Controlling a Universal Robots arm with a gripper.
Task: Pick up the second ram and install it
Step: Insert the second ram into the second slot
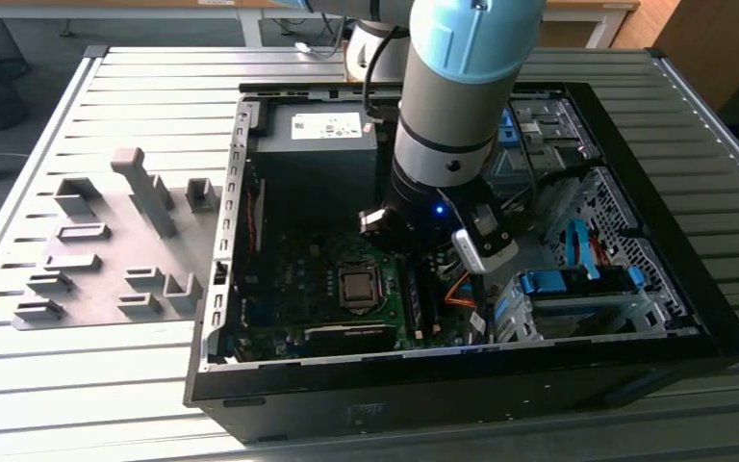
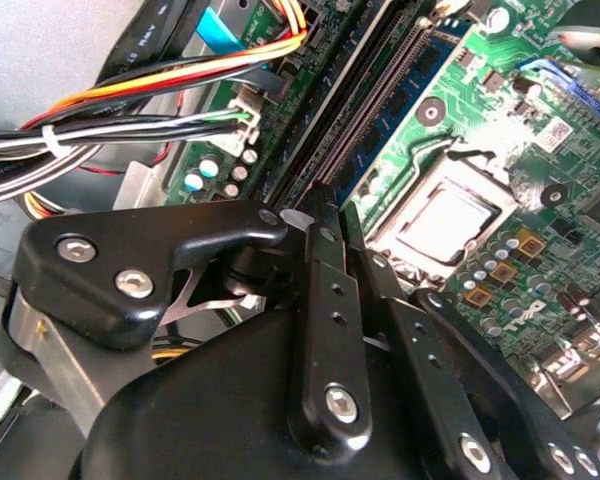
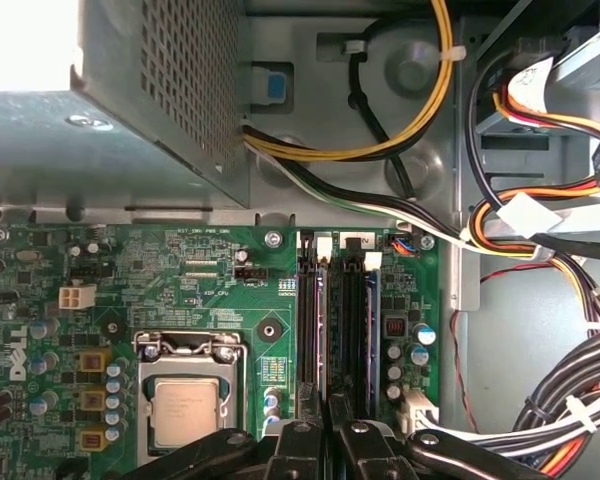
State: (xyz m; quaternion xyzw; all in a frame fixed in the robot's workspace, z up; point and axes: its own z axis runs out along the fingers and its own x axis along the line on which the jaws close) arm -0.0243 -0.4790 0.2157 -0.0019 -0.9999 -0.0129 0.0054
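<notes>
Open computer case [image 1: 607, 371] lies on slatted metal table [image 1: 151, 356]. Green motherboard [image 3: 210, 300] on case floor; CPU socket [image 3: 185, 400] at 7 o'clock in first wrist view. Grey power supply [image 1: 318, 144] at case's 11 o'clock in exterior view. Bundled coloured cables [image 3: 540, 215] at 3 o'clock of board. Grey fixture blocks [image 1: 113, 241] on table, 9 o'clock of case, close beside it.

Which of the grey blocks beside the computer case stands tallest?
The narrow upright block near the group's far side; the rest are all low and squat.
</notes>
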